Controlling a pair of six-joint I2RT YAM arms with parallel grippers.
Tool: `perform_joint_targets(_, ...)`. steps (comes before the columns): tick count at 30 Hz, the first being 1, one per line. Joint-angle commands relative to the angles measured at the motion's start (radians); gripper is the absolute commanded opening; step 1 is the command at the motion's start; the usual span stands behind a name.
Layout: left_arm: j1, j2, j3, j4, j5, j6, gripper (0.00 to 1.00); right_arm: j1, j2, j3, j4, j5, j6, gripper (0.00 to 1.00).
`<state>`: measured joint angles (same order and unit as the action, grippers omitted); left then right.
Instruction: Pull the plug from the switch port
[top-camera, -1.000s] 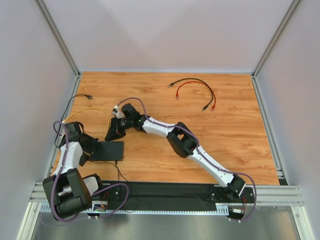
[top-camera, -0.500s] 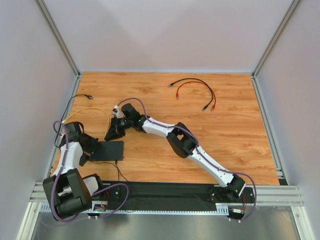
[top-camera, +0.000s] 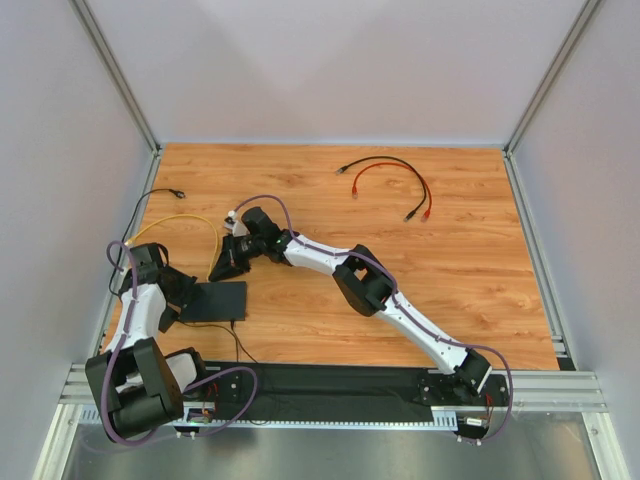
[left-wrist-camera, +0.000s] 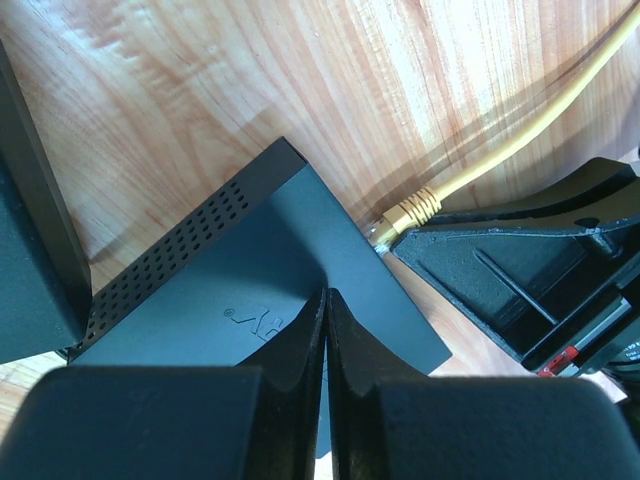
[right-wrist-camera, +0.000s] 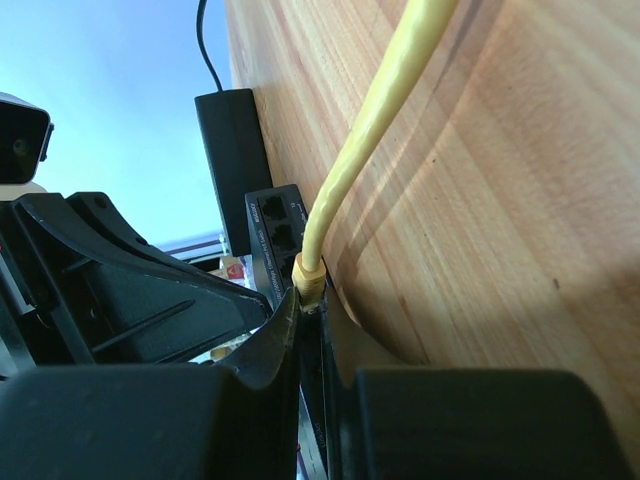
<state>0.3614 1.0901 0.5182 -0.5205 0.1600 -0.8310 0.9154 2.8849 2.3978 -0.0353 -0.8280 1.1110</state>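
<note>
Switch (top-camera: 216, 300) at lower left of overhead view | left gripper (left-wrist-camera: 326, 296) clenched, pressed onto its top | right gripper (right-wrist-camera: 306, 312) pinched on plug (left-wrist-camera: 405, 213) | plug judged seated, pull not yet done

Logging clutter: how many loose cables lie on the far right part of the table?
2: a red cable and a black cable, looped together, far from both arms.

My top camera sits high behind my bases, looking down on the whole table (top-camera: 450, 270) from afar. My left wrist camera looks close along my left gripper (left-wrist-camera: 326, 295) onto the switch (left-wrist-camera: 270, 290). My right wrist camera, rolled sideways, hugs my right gripper (right-wrist-camera: 305, 305) at the yellow plug (right-wrist-camera: 309, 278). Both wrist views share switch, plug and cable (right-wrist-camera: 370, 130).
</note>
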Motion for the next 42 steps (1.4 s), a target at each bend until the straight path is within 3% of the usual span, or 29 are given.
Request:
perform_joint_targets(1,-0.001,0.024,-0.026,-0.096,-0.112,0.036,0.1,0.031,-0.004,-0.038,0.13,0.13,-0.036,0.0)
perform_joint_targets(12,-0.002,0.097,-0.034,-0.081,-0.139,0.073,0.09,0.016,-0.067,-0.129,0.252,0.234,0.065,0.0)
perform_joint_targets(24,-0.029,0.125,-0.02,-0.073,-0.151,0.096,0.09,-0.03,-0.049,0.017,0.054,0.299,-0.017,0.0)
perform_joint_targets(29,-0.032,0.117,-0.018,-0.075,-0.148,0.096,0.09,-0.049,-0.088,-0.051,0.106,0.308,-0.027,0.0)
perform_joint_targets(36,-0.03,0.042,-0.01,-0.088,-0.097,0.092,0.09,-0.076,-0.176,-0.159,0.149,0.294,-0.097,0.0)
perform_joint_targets(42,-0.032,-0.12,0.005,-0.088,0.018,0.076,0.13,-0.082,-0.321,-0.297,0.146,0.319,-0.206,0.0)
